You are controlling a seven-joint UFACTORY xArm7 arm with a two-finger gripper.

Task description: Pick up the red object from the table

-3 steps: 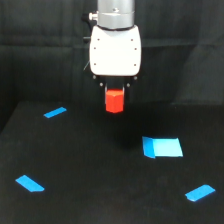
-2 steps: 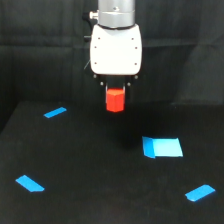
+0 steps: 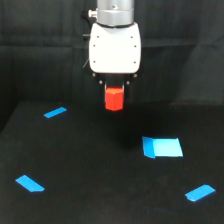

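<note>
Gripper: we see the gripper (image 3: 114,95) under the white head (image 3: 114,47), its short dark fingers pinching the red block from both sides.
Red block: the red block (image 3: 114,98) hangs below the head, top tucked between the fingers, clear of the table.
Table: black table (image 3: 90,170), dark backdrop behind it.
Blue rectangle: the blue rectangle (image 3: 161,147) lies at about 4 o'clock from the block, flat on the table, well apart.
Strips: one blue strip (image 3: 55,112) at 9 o'clock from the block; another (image 3: 30,183) at 7 o'clock near the exterior view's left edge; a third (image 3: 199,192) at 5 o'clock, near the exterior view's right edge.
Arm: grey wrist (image 3: 115,10) straight above the head, at 12 o'clock.
</note>
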